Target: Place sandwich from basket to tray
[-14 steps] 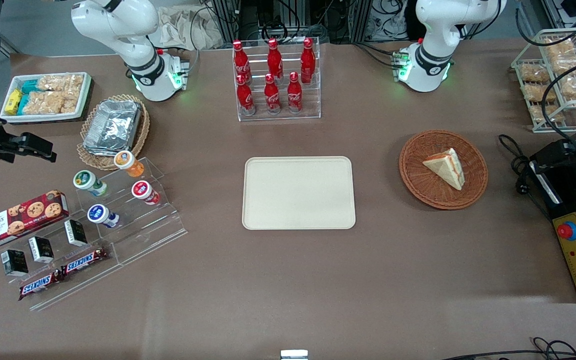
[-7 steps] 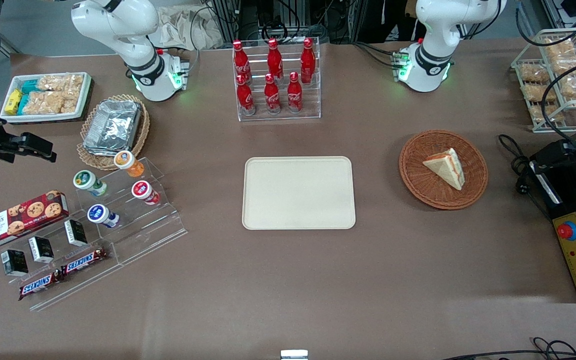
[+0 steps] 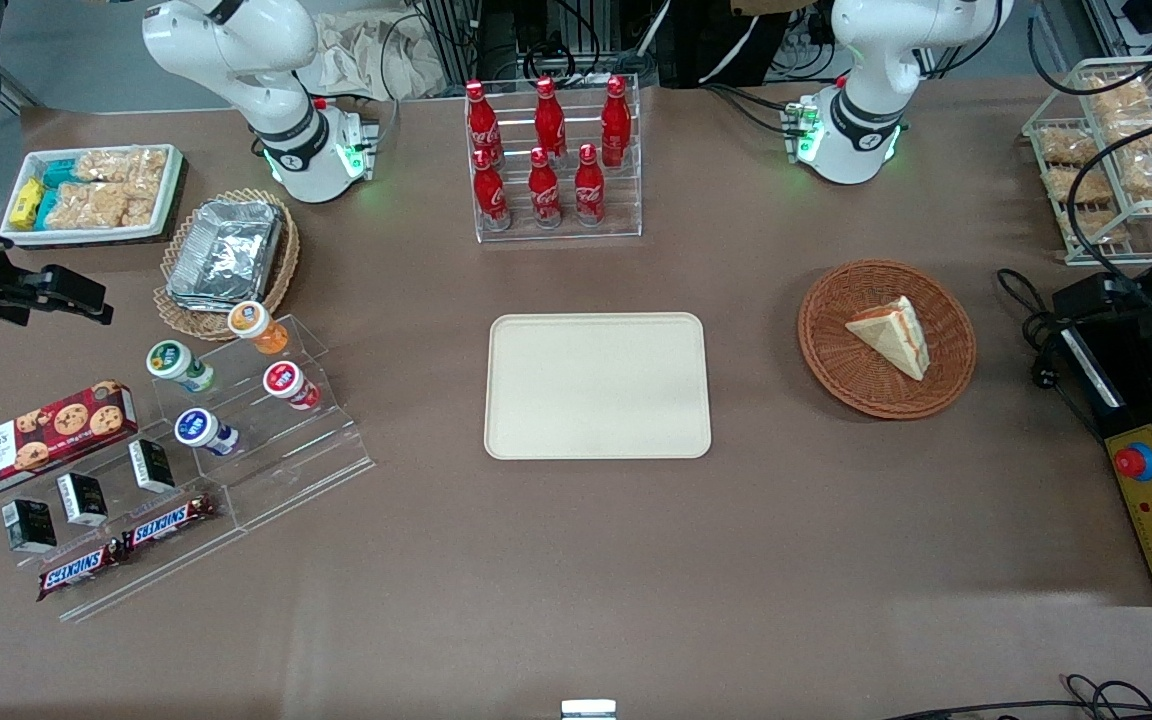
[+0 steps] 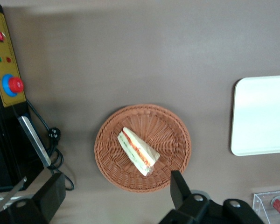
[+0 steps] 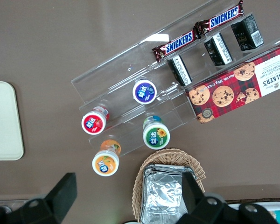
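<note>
The sandwich (image 3: 891, 335) is a pale wedge with red-orange filling and lies in the round reddish-brown basket (image 3: 836, 365). From the wrist camera the sandwich (image 4: 137, 150) rests near the middle of the basket (image 4: 170, 135). My gripper (image 4: 114, 193) hangs high over the table just outside the basket's rim, toward the working arm's end. It is open, its black fingers (image 4: 177, 187) wide apart with nothing between them. The cream tray (image 3: 597, 386) lies bare at the table's middle, beside the basket.
A black and yellow control box (image 3: 1151, 500) with a red button and cables sits at the working arm's end. A rack of red cola bottles (image 3: 548, 160) stands farther from the front camera than the tray. Snack stands, cups and a foil-filled basket (image 3: 226, 255) crowd the parked arm's end.
The working arm at the table's end has shifted slightly toward the basket, and more of its white wrist now shows. Sandwich, basket and tray have not moved.
</note>
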`<state>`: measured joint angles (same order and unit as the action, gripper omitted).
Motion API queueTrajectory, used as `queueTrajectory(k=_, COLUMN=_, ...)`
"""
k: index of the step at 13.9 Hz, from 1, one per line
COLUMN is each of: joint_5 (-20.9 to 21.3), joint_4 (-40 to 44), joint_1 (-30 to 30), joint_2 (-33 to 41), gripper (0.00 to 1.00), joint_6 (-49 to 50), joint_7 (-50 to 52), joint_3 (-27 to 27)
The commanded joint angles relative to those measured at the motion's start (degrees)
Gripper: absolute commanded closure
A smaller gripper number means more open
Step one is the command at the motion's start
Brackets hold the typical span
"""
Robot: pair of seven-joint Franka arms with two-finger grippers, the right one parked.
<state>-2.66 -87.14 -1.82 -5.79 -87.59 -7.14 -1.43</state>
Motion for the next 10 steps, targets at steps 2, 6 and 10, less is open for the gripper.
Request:
queueTrajectory(k=2, joint_5=-1.2, joint_4=-17.3, joint_1=0.0, joint_2=10.6, gripper=0.0, joint_6=-7.0, joint_7=1.2, joint_3=-0.1)
queueTrajectory(k=6, joint_5=-1.3, joint_4=-31.3, joint_1=0.1, joint_2=15.6, gripper=0.0, joint_6=-15.6, joint_7=7.2, joint_3=0.0)
queueTrajectory(k=10, joint_5=-3.1, joint_4=-37.7, joint_1=-0.6, joint_2=14.9, gripper=0.0, joint_6=-18.4, joint_7=10.8, joint_3=-0.2)
